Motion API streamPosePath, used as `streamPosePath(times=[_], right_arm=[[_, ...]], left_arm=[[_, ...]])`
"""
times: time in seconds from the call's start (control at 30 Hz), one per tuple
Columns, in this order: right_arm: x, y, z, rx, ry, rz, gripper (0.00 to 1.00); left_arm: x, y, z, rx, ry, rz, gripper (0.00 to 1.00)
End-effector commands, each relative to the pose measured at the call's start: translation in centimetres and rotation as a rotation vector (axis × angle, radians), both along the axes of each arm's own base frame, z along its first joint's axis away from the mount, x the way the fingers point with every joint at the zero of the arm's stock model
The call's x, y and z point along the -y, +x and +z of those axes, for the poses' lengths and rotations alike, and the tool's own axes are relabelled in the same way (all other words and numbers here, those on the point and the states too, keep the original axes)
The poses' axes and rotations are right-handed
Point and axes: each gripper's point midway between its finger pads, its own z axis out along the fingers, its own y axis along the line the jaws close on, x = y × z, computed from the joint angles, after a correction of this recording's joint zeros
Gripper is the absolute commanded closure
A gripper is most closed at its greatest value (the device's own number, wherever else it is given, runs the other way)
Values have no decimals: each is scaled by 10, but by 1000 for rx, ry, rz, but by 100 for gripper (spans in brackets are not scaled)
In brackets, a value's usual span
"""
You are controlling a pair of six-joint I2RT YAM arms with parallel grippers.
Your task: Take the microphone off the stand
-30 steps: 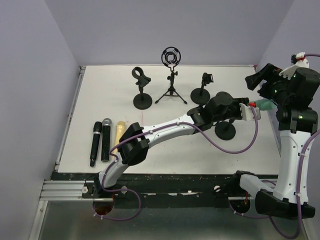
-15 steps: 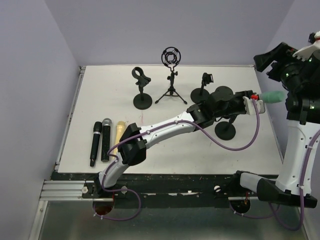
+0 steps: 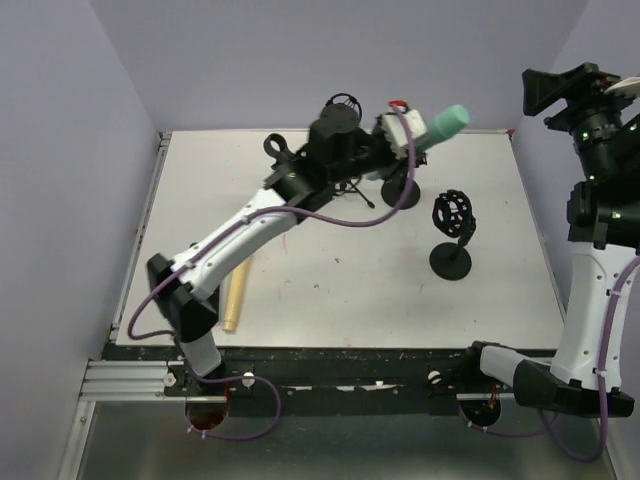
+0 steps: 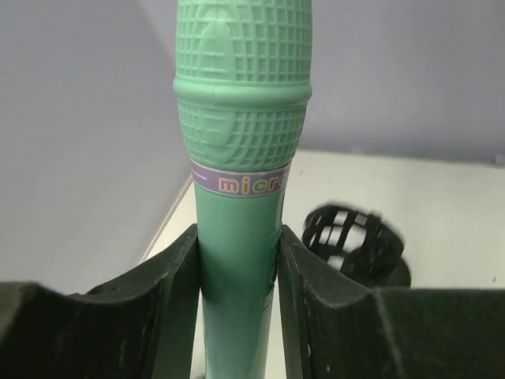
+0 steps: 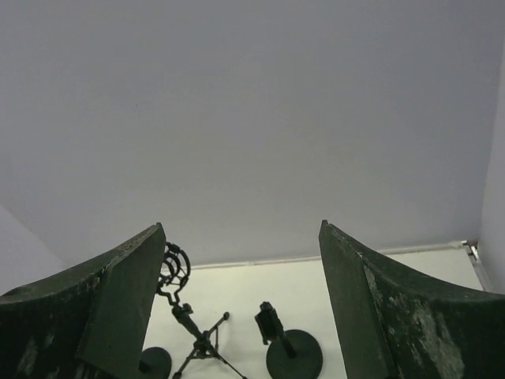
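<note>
My left gripper is shut on a green microphone and holds it raised over the far middle of the table. In the left wrist view the microphone stands between my two black fingers, gripped on its handle below the purple band. The round-base stand with a black cage mount stands at the right of the table with nothing in it. It shows below and behind the microphone in the left wrist view. My right gripper is open and empty, held high at the far right.
A tripod stand with a ring mount and two round-base clip stands stand along the far side, partly behind my left arm. A yellow microphone lies at the near left. The right wrist view shows the tripod and a clip stand.
My left gripper has swung up and to the far left with the green microphone, away from the cage-mount stand, which is now uncovered. My right arm has risen and drawn back.
</note>
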Motion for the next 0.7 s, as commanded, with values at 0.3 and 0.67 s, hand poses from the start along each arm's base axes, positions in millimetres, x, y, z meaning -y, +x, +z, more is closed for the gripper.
streamPosePath(times=[0.3,0.67], right_arm=[[-12,66,-180,-313,-141,188,16],[-21,85,-207,-392,-115,278,17]], left_arm=[[-326,-29,-162,-419,435,615,100],[-495,-57,-299,-822,504,1188,100]])
